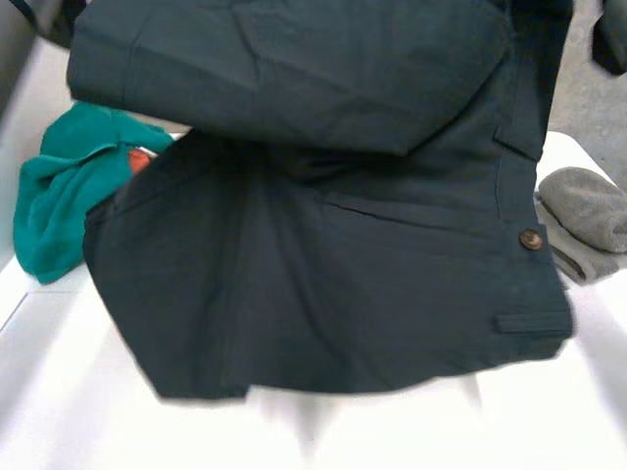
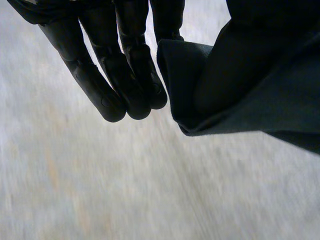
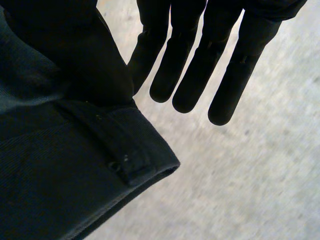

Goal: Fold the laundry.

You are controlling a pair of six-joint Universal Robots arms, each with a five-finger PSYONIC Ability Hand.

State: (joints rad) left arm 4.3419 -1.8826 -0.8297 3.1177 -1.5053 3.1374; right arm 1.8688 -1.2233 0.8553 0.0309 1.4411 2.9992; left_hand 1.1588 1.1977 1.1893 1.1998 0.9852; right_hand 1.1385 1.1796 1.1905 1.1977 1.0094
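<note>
Dark trousers [image 1: 323, 274] hang spread above the middle of the worktop [image 1: 78, 392]. My left hand [image 2: 120, 75], fingers straight, pinches a folded corner; my right hand [image 3: 200, 65], fingers straight, holds the waistband corner. Teal cloth [image 1: 59, 206] lies left, grey cloth [image 1: 588, 211] right.

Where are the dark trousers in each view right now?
Head view: dark trousers drape across the middle, over the white table.
Left wrist view: a folded edge beside the left hand.
Right wrist view: the waistband beside the right hand.
Shared: belt loop, head and right wrist views.
</note>
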